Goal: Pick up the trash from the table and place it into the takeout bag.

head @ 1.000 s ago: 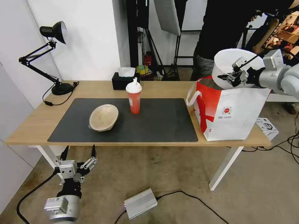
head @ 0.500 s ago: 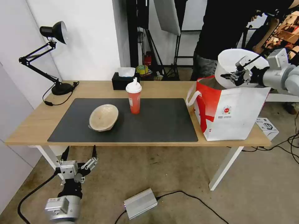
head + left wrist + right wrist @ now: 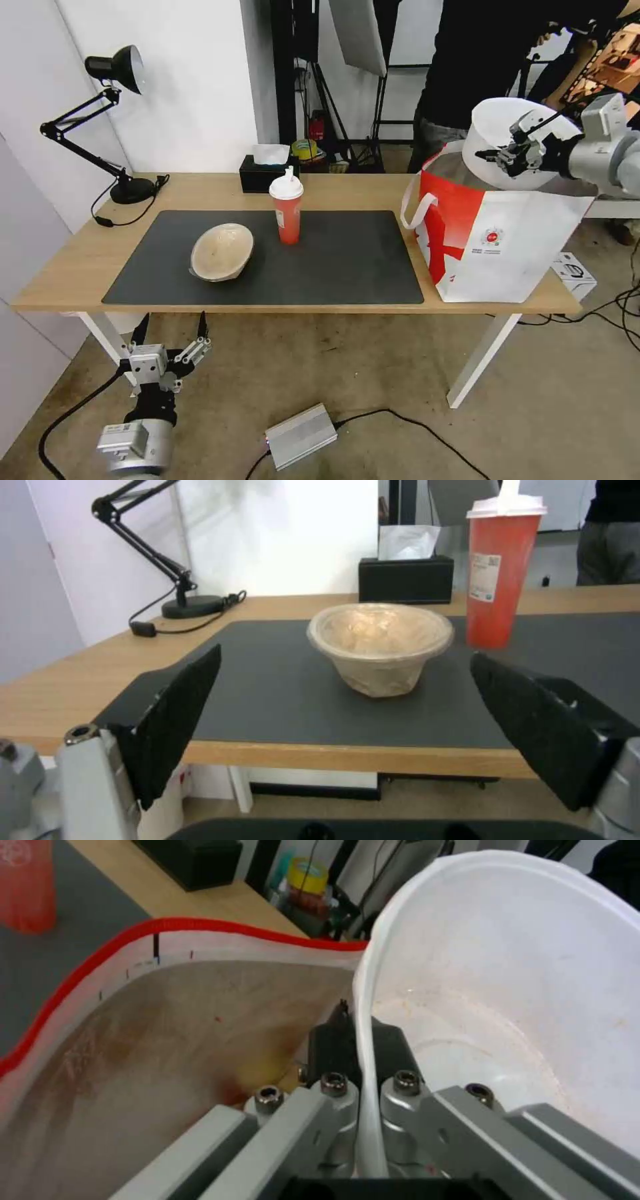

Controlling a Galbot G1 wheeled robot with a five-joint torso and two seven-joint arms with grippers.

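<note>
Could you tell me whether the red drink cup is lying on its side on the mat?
No, the red drink cup stands upright on the dark grey mat, beside the beige bowl.

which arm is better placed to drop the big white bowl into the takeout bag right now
Right. The right hand is shut on the white bowl rim, held over the takeout bag opening. The left hand hangs open in front of the table edge, far from the bag.

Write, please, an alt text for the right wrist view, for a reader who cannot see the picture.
The right claw is shut on the rim of the large white bowl, holding it tilted over the open mouth of the takeout bag. The bag's red top edge and dull lining show beneath, and faint reddish residue marks the bowl's inside.
</note>
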